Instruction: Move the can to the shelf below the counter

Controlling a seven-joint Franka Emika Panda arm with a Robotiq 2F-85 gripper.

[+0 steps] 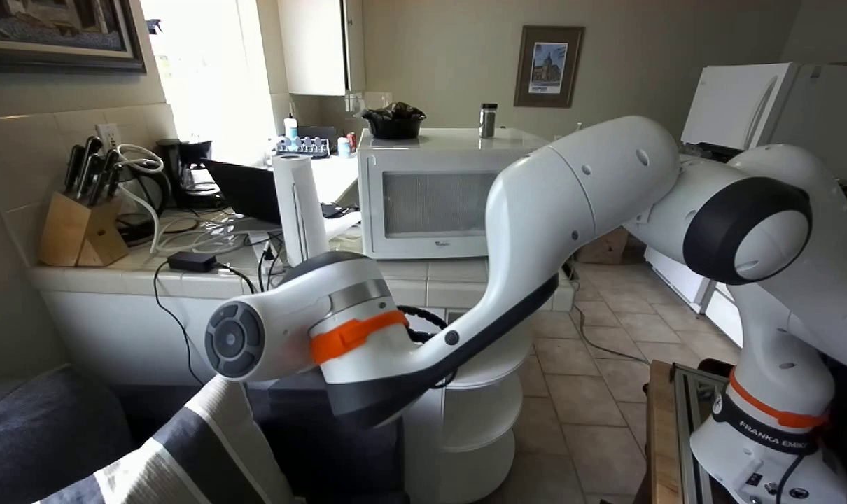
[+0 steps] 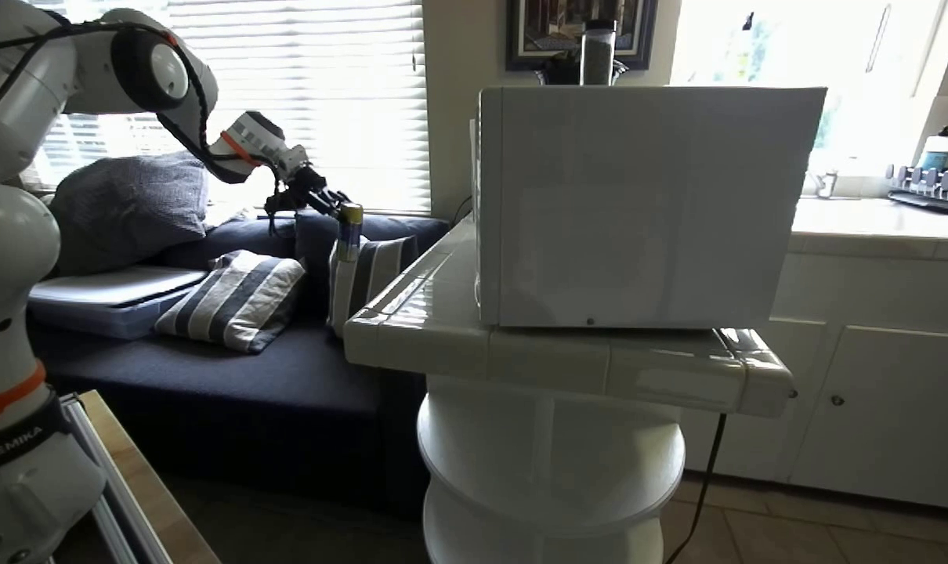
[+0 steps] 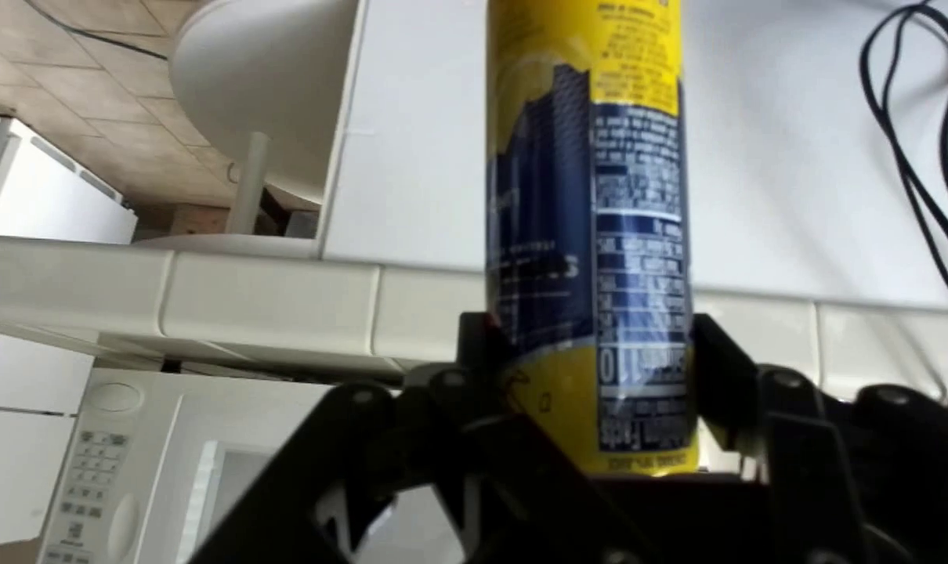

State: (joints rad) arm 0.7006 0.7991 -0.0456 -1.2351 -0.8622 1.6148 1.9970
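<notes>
The can (image 2: 349, 231), blue and yellow, hangs roughly upright in the air in an exterior view, left of the counter (image 2: 419, 345). My gripper (image 2: 339, 205) is shut on the can near its yellow top end. In the wrist view, the fingers (image 3: 591, 341) press both sides of the can (image 3: 552, 235). In an exterior view the arm's wrist hides the can and fingers. The shelf (image 2: 615, 462) is a white rounded board under the counter top. It also shows in an exterior view (image 1: 497, 364) and in the wrist view (image 3: 270, 86), left of the can.
A white microwave (image 1: 434, 203) stands on the counter, with a paper-towel roll (image 1: 299, 210) beside it. Black cables (image 3: 905, 141) hang over the counter's front panel. A dark sofa (image 2: 208, 376) with striped pillows (image 2: 235, 301) lies below the arm. A lower tier (image 1: 483, 420) sits under the shelf.
</notes>
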